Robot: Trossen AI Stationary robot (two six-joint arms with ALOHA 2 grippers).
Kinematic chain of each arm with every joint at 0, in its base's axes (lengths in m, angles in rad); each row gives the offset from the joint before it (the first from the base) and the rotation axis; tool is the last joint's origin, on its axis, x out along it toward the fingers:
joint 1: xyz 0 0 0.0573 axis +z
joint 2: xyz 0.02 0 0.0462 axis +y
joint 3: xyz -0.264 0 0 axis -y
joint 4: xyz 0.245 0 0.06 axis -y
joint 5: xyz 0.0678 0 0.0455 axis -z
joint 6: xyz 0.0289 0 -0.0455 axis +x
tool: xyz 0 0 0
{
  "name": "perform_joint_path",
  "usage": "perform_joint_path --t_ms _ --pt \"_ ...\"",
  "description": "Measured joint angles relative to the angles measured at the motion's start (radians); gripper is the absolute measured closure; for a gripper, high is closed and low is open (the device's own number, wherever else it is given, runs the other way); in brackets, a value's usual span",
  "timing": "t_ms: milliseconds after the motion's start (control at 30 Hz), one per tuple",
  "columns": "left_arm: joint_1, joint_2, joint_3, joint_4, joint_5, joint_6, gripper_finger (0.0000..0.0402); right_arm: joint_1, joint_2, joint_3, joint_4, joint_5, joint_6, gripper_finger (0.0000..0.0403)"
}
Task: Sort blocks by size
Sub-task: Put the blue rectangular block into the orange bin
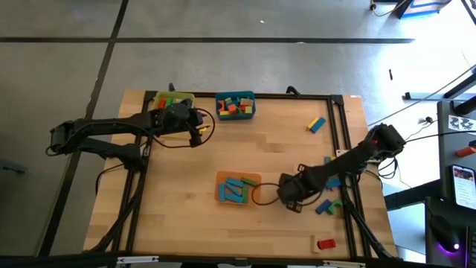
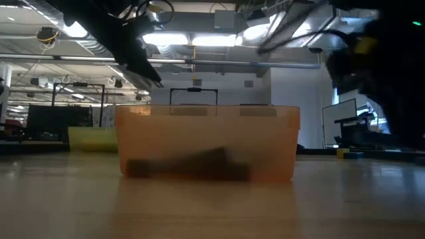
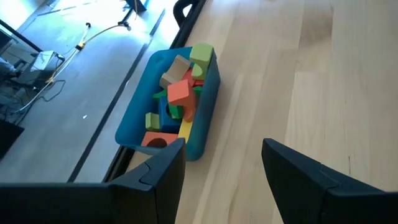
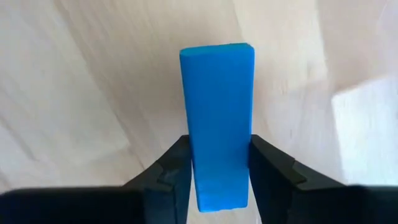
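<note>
My right gripper (image 1: 287, 196) hovers just right of the orange bin (image 1: 238, 187), which holds several blue blocks, and is shut on a long blue block (image 4: 217, 112). My left gripper (image 3: 221, 165) stands open and empty at the far left, near the teal bin (image 3: 134, 124) full of mixed blocks and the yellow bin (image 1: 172, 100). Loose blocks lie flat on the table: a blue-and-yellow one (image 1: 317, 124), a blue one (image 1: 334, 182), a blue and green pair (image 1: 328, 206) and a red one (image 1: 325, 243). My right gripper pinches the long blue block between its two fingers (image 4: 176, 168), which sit on its two long sides near one end (image 4: 217, 186). The fingers point down at the table and the block lies across them, its free end (image 4: 217, 53) sticking out to one side.
A dark frame (image 1: 336, 141) runs along the table's far and right sides. Cables trail from both arms, one looping by the orange bin (image 1: 262, 195). Bare wood lies in the table's middle and near left. In the low view the orange bin (image 2: 207, 143) fills the centre.
</note>
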Motion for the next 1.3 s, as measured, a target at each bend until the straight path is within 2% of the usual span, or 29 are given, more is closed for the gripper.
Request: perform_joint_path --t_ms 233,500,700,867,1300 --pt "0.000 0.000 0.000 -0.014 0.000 0.004 0.0205 -0.074 -0.001 0.138 -0.003 0.074 -0.064 0.0261" --pt "0.000 0.000 0.000 -0.014 0.000 0.007 0.0205 -0.119 -0.002 0.286 0.044 0.181 -0.138 0.0267" --pt "0.000 0.000 0.000 -0.014 0.000 0.007 0.0205 -0.130 0.006 0.292 0.251 0.251 -0.206 0.0261" --pt "0.000 0.000 0.000 -0.012 -0.001 0.007 0.0205 -0.143 0.051 0.291 0.386 0.241 -0.308 0.0260" --pt "0.000 -0.003 0.000 -0.012 -0.001 0.006 0.0205 -0.141 0.223 0.291 0.424 0.252 -0.458 0.0258"
